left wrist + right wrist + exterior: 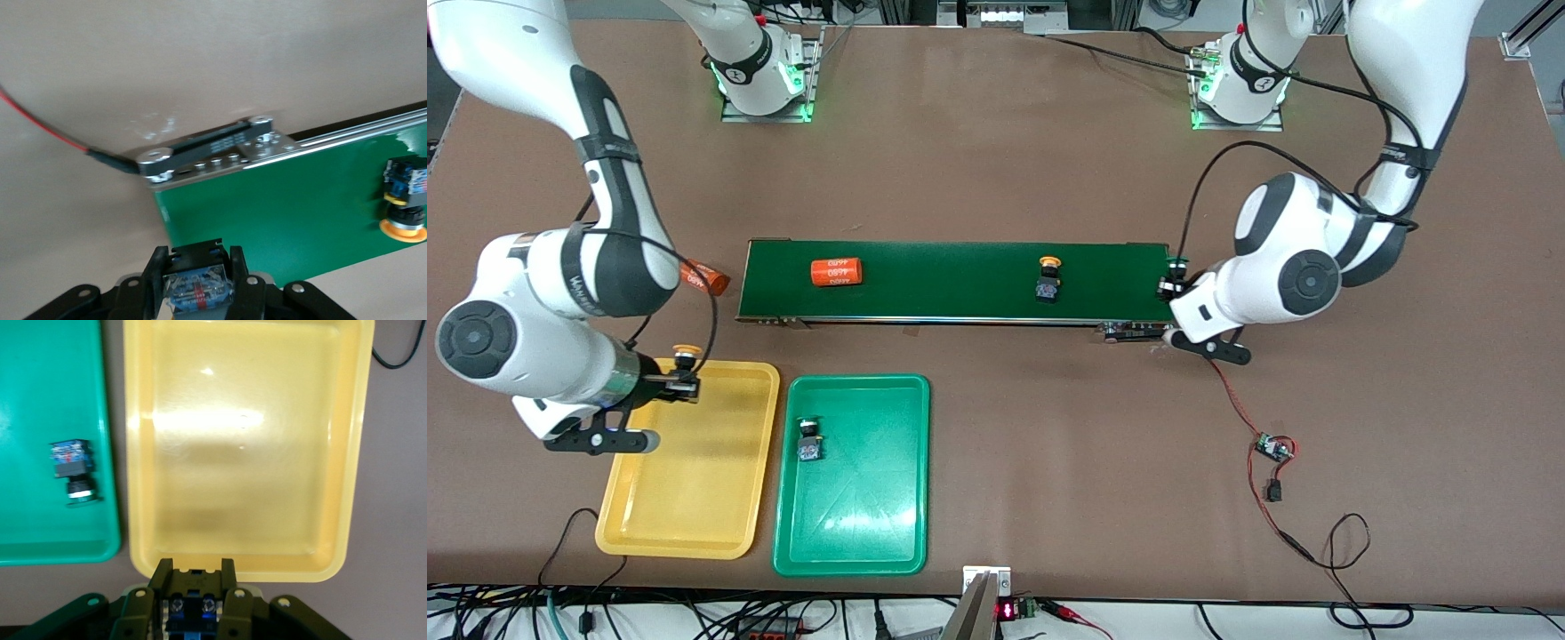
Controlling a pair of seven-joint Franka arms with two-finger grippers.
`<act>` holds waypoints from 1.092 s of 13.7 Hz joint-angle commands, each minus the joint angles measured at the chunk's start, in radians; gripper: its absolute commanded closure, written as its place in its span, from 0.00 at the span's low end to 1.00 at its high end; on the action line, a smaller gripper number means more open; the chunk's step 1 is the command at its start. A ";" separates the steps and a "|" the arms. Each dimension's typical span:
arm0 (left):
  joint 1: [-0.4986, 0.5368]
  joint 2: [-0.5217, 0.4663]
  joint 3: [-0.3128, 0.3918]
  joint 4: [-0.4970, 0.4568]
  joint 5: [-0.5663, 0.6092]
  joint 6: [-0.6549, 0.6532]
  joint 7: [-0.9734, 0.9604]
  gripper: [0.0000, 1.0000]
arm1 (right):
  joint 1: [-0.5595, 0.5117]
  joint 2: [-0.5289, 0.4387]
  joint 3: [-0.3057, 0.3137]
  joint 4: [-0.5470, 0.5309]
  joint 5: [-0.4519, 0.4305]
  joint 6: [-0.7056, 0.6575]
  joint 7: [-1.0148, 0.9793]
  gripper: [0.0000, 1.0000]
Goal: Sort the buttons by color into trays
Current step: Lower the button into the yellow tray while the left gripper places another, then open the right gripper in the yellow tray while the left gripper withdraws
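Right hand (687,384) clamped on yellow-capped button (686,357) over yellow tray (694,498) rim; left hand (197,280) clamped on button (198,293) at belt (960,280) end.

Green-capped button (810,439) on its side in green tray (889,533).

Both arms reach low, each end effector (686,384) (1169,286) clamped on a button.

trays: one yellow (694,498), one green (863,524)
belt (951,280): dark green
cylinders (836,271): orange
button caps: yellow-orange (1050,261), green (808,424)
table (996,169): brown
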 commanded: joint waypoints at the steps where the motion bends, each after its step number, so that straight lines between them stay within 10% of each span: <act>1: -0.030 -0.030 0.014 -0.055 -0.031 0.058 -0.027 1.00 | -0.008 0.019 0.007 0.013 0.000 0.002 -0.021 0.89; 15: -0.121 0.013 0.015 -0.158 -0.022 0.279 -0.025 0.95 | -0.096 0.169 -0.005 0.009 -0.011 0.296 -0.173 0.88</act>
